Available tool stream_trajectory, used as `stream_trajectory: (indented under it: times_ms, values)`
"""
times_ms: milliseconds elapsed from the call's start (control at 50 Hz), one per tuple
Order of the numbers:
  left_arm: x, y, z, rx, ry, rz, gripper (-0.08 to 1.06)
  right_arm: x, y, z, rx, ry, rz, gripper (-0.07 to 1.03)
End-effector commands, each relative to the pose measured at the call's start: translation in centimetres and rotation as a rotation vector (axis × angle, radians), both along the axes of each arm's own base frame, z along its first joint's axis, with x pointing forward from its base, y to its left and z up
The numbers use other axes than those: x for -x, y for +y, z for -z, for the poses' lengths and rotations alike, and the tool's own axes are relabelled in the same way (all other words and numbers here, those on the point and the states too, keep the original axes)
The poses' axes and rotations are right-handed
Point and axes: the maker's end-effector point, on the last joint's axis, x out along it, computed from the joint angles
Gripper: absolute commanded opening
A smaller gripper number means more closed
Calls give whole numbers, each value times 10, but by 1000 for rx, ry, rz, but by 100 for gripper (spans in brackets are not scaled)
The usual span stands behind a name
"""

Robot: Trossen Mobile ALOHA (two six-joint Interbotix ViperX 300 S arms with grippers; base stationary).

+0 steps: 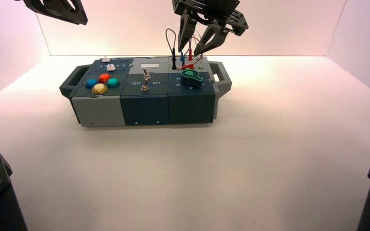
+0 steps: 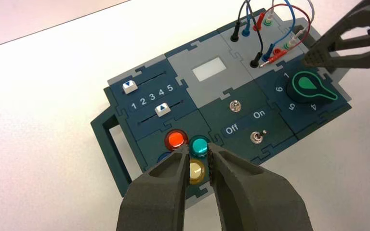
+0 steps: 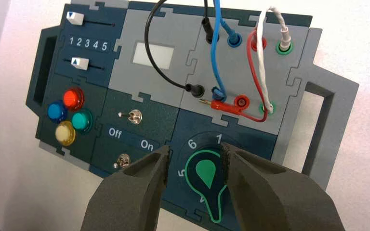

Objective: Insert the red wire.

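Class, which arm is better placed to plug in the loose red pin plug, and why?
Probably the right: its gripper hangs open over the knob, near the loose plug; the left gripper is over the buttons.

Robot test station, likely lab type; wider room not showing. Pale walls [image 1: 125,33] are enclosing a plain white tabletop [image 1: 270,144] on the back and both sides. A button-and-switch box [image 1: 147,107] is sitting on it, carrying plug-in leads [image 3: 215,45], sliders [image 3: 80,63] and a knob [image 3: 205,173]. Black robot arms [image 1: 217,19] are reaching in overhead.
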Motion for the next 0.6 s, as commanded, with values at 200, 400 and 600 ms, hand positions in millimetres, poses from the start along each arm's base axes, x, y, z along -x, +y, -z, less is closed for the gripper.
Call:
stream_trajectory:
  times_ms: [200,400,600]
  values:
    - [8,-25,-10,-27,5,139,23,-6,0,-6,-71,-24,85,56]
    - [5,-29,-13,-20,-16,145,23,-8,-3,-5,-100,-45,133,56]
    - [6,-32,-11,-20,-17,154,23,-10,-3,-4,-118,-44,162,56]
